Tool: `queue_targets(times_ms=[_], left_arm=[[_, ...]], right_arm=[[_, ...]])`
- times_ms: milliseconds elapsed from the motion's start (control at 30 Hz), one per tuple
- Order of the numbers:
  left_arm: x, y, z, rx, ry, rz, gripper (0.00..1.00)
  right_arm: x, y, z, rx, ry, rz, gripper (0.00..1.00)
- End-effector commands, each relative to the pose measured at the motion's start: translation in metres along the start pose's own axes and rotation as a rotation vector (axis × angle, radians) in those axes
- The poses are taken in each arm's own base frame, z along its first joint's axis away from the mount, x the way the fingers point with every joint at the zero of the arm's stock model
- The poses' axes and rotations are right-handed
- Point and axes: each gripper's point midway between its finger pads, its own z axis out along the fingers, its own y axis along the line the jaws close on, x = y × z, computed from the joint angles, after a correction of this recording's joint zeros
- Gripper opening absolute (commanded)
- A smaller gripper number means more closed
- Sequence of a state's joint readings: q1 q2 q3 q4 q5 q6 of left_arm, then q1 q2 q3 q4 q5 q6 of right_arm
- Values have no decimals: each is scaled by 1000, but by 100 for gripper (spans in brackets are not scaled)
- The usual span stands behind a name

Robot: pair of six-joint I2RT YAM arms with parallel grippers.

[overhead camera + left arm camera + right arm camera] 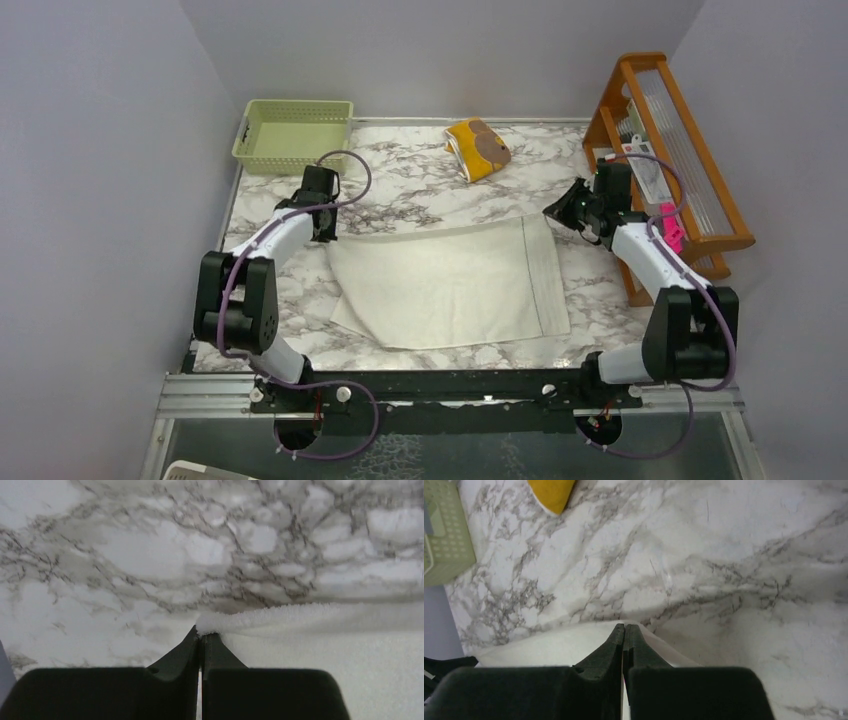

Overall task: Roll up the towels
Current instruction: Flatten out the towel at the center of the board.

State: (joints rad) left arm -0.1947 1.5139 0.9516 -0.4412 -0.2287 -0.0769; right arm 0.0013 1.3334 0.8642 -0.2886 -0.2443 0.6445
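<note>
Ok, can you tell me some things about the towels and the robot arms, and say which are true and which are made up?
1. The left gripper has its jaws shut on a corner of the white towel. True.
2. The white towel is rolled up. False: it lies spread out on the marble table.
3. The yellow towel is inside the green basket. False: it lies on the table, apart from the basket.
4. The right gripper pinches the white towel too. True.
5. The wooden rack stands on the left. False: it is on the right.
</note>
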Motion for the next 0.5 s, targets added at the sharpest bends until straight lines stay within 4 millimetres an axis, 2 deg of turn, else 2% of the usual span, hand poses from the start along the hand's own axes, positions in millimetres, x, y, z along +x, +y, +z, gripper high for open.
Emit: queue_targets(times_ms=[0, 33, 100, 167, 333, 433, 467], left_arm=[[-86, 7, 20, 67, -174, -71, 0], [-88, 8, 34, 64, -146, -54, 0], [-101, 9, 46, 55, -141, -31, 0], [-103, 7, 64, 55, -101, -12, 0], [-113, -5, 95, 110, -51, 19, 0], [-116, -7, 103, 123, -43, 19, 20], [-116, -6, 104, 122, -44, 16, 37]], right_arm=[[-70, 23, 31, -31, -189, -34, 0], [-71, 18, 45, -18, -174, -34, 0], [-81, 16, 64, -2, -179, -42, 0], [-88, 9, 80, 35, -174, -36, 0], [-98, -5, 112, 74, -169, -22, 0], [-100, -12, 123, 90, -155, -12, 0], [-101, -13, 125, 93, -153, -12, 0]])
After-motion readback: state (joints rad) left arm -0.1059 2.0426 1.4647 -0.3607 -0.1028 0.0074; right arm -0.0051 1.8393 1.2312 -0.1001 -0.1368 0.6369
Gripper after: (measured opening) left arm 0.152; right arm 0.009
